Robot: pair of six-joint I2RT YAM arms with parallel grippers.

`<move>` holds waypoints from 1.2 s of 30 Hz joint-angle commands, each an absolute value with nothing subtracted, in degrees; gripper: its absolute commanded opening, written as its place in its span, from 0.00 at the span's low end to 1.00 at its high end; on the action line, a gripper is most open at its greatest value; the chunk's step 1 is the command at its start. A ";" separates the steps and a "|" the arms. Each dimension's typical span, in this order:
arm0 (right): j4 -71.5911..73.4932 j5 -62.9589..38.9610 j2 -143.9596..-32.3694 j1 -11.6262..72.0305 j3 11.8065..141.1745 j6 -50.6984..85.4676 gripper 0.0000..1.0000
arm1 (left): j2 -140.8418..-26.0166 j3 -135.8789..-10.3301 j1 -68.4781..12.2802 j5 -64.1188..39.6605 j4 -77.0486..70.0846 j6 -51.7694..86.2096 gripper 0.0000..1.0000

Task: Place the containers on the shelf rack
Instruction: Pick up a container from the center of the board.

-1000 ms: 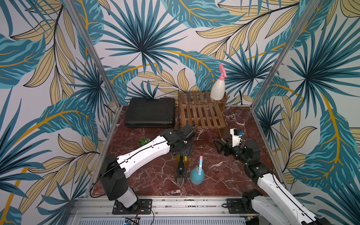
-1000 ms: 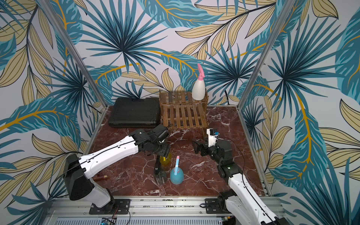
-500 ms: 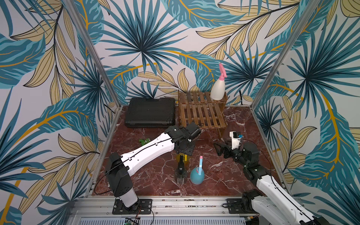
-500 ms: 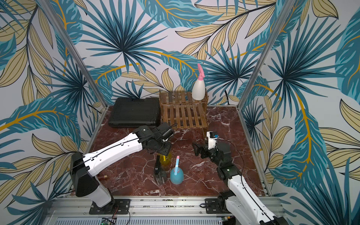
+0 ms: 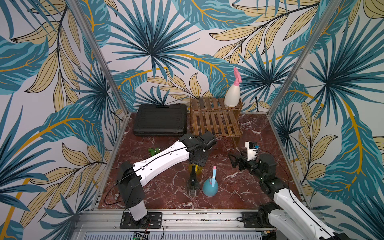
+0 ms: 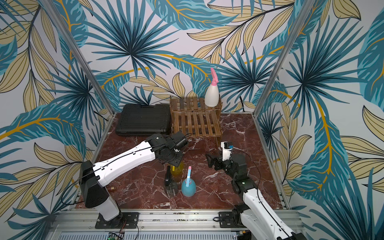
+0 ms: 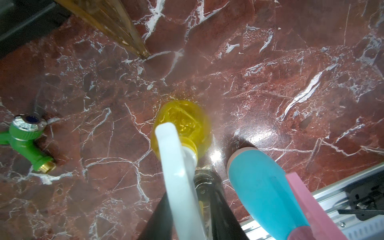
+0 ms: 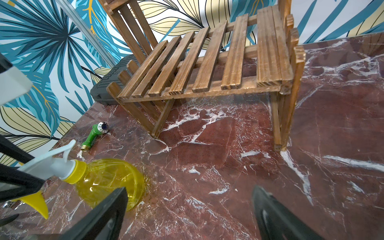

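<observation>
The yellow bottle (image 5: 198, 169) (image 6: 176, 168) (image 7: 182, 122) (image 8: 108, 180) stands mid-table. My left gripper (image 5: 199, 161) (image 7: 188, 191) points down over it, its jaws drawn in close on either side of the white trigger head; contact is unclear. In front stand the smoky bottle (image 5: 192, 185) (image 6: 170, 185) and the blue bottle (image 5: 210, 188) (image 6: 188, 188) (image 7: 264, 187). The cream-white bottle (image 5: 232, 97) (image 6: 212, 97) stands on the right of the shelf rack's (image 5: 214, 122) (image 6: 195, 122) (image 8: 207, 68) upper step. My right gripper (image 5: 233, 160) (image 6: 209, 160) (image 8: 190, 190) is open and empty, right of the yellow bottle.
A black ribbed case (image 5: 160, 120) (image 6: 143, 120) lies left of the rack at the back. A green hose nozzle (image 5: 154, 150) (image 7: 27, 137) (image 8: 96, 133) lies on the marble just behind the left forearm. Patterned walls and metal posts enclose the table.
The left arm has reached slightly farther right over the yellow bottle and its jaws have drawn in around the trigger head. The right arm has barely shifted. The bottles have not moved.
</observation>
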State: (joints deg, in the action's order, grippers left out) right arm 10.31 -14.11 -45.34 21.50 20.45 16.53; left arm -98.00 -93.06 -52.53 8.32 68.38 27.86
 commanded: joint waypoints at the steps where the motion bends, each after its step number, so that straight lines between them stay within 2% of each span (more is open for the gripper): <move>1: 11.24 -13.02 -43.97 21.80 19.60 16.15 0.99 | -98.24 -95.16 -52.82 9.18 68.21 26.44 0.31; 9: 9.61 -12.09 -41.15 21.77 21.35 16.48 0.99 | -97.66 -95.56 -52.85 8.67 65.49 19.96 0.12; 13: 7.79 -12.09 -40.38 21.80 22.95 15.81 0.99 | -97.37 -96.05 -52.82 7.65 62.89 14.23 0.06; 23: 4.05 -16.15 -39.64 21.80 28.38 12.62 0.99 | -99.66 -103.69 -50.61 2.37 65.09 -7.64 0.00; 29: 7.81 -26.83 -38.03 21.79 29.33 6.42 0.99 | -99.20 -107.54 -48.35 -3.23 66.38 -23.41 0.00; 33: 9.40 -36.44 -40.31 21.79 31.20 2.11 0.99 | -96.69 -106.23 -47.01 -8.71 64.79 -29.95 0.00; 36: 9.76 -40.07 -42.79 21.79 32.69 0.42 0.99 | -95.41 -105.08 -46.98 -9.87 63.39 -34.53 0.00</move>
State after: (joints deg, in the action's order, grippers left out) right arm 7.73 -32.29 -41.36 21.54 30.89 4.27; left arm -98.54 -105.51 -47.05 -5.91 65.19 -26.83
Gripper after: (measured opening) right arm 0.992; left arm 0.189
